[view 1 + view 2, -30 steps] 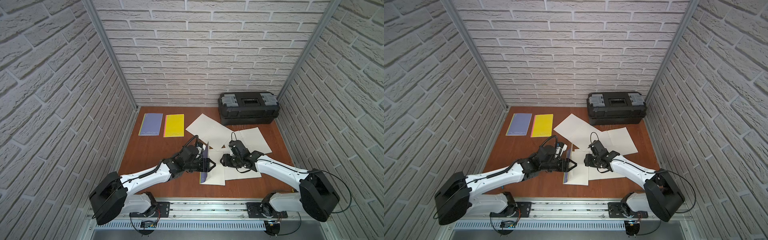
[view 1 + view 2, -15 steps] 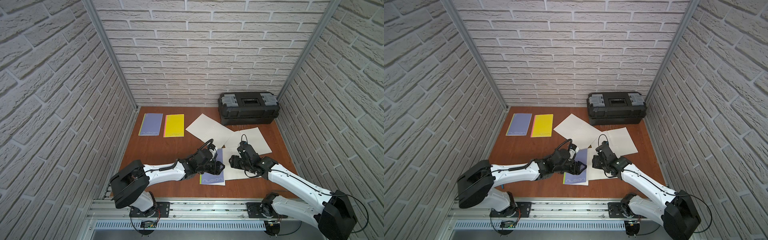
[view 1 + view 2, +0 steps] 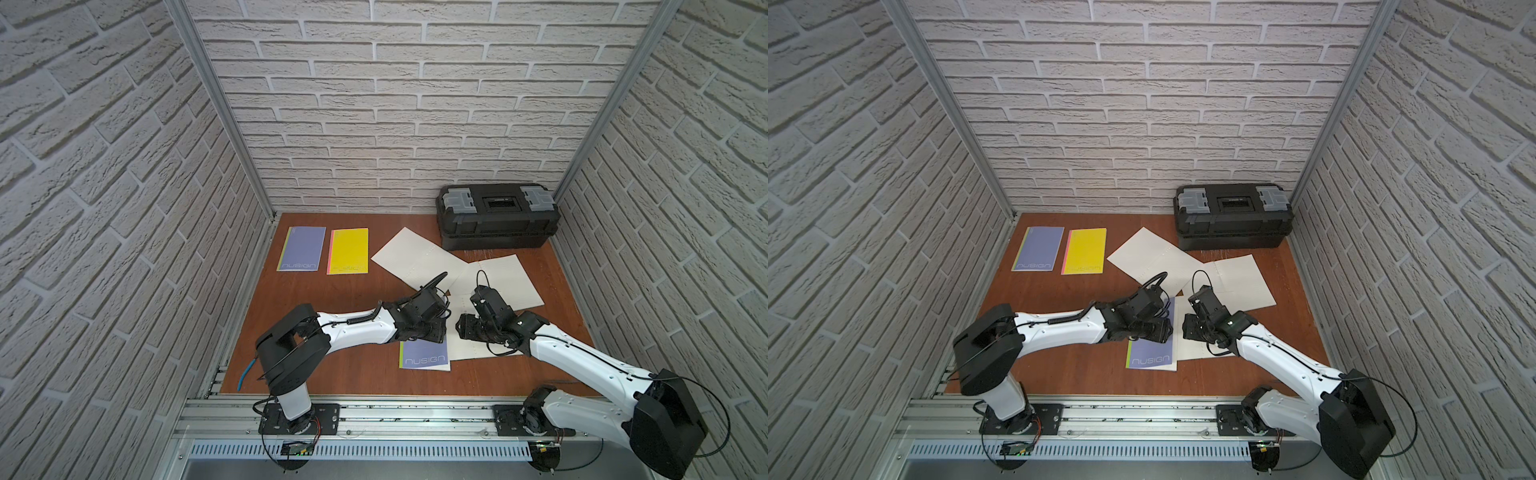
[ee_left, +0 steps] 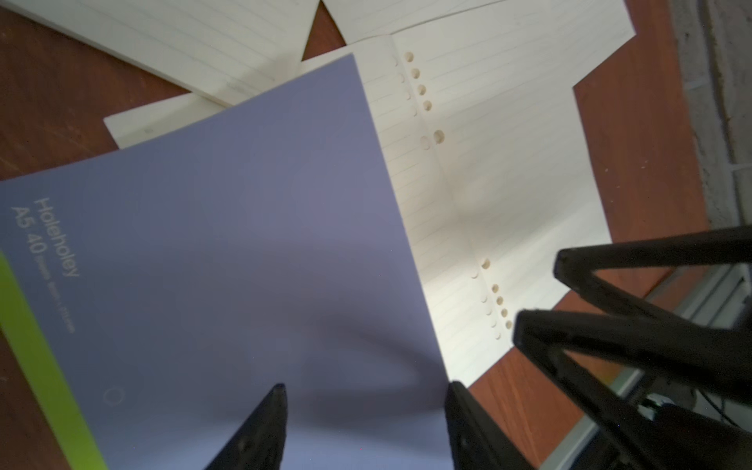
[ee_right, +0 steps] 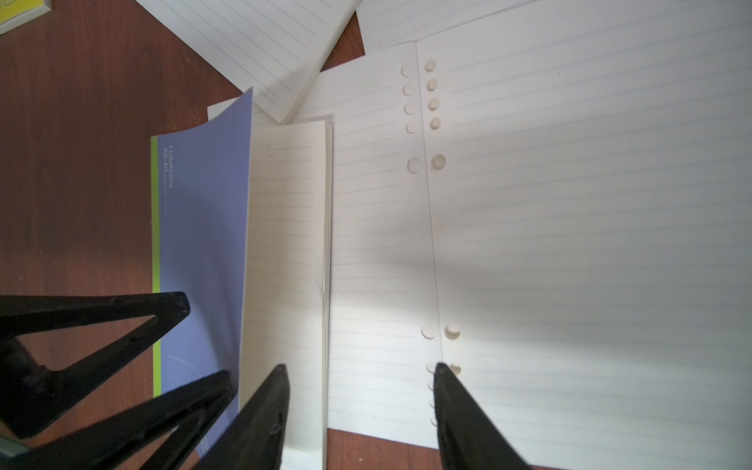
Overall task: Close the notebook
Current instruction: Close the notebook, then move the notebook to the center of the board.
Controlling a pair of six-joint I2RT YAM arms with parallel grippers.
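Jaws of the left gripper (image 4: 366, 390) stand apart and empty directly above the purple cover (image 5: 203, 228) of the notebook (image 3: 424, 358); the right gripper (image 5: 360, 372), likewise spread and empty, sits just beside its free edge. Notebook lies on the desk (image 3: 324, 291), long axis near to far, cover bowed up; the left gripper is nearer. Count: two closed notebooks (image 3: 301, 248) far left, seemingly three open notebooks (image 3: 415, 257), one toolbox (image 3: 496, 224)

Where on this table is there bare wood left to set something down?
Bare wood lies between the back purple notebook, the yellow notebook and the left arm, and along the front edge before the nearest notebook. Crowded: white open pages and toolbox fill the back right.
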